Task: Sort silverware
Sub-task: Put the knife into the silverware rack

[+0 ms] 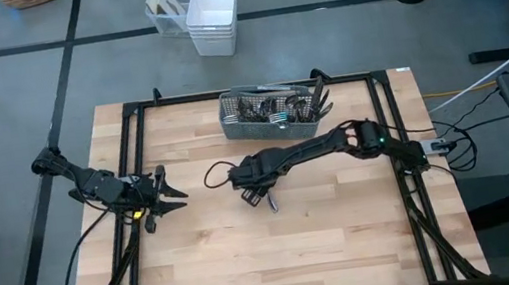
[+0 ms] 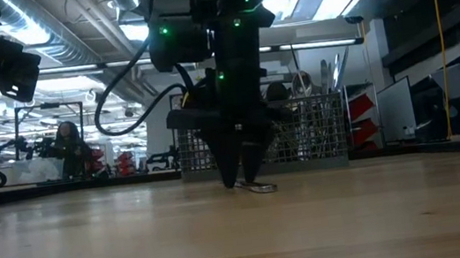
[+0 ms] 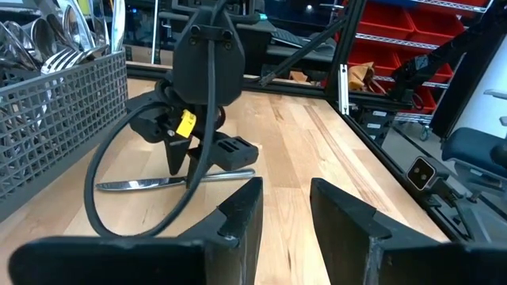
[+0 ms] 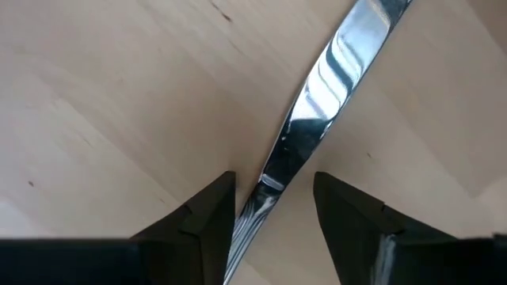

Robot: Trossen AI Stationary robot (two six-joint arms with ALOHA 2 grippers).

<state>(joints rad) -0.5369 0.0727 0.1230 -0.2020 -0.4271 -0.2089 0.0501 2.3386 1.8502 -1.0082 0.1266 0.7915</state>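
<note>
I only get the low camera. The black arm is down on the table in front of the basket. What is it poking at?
Observer: A knife lying flat on the wood. The right gripper has one finger on each side of it, open, not squeezing yet.
Operator: Where's the other arm? I can't find it.
Observer: The left gripper waits over the table's left side, open and empty, pointing toward the right arm.
Operator: Is the basket full?
Observer: From above, the caddy sits at the table's back edge with lots of silverware standing in it.
</note>
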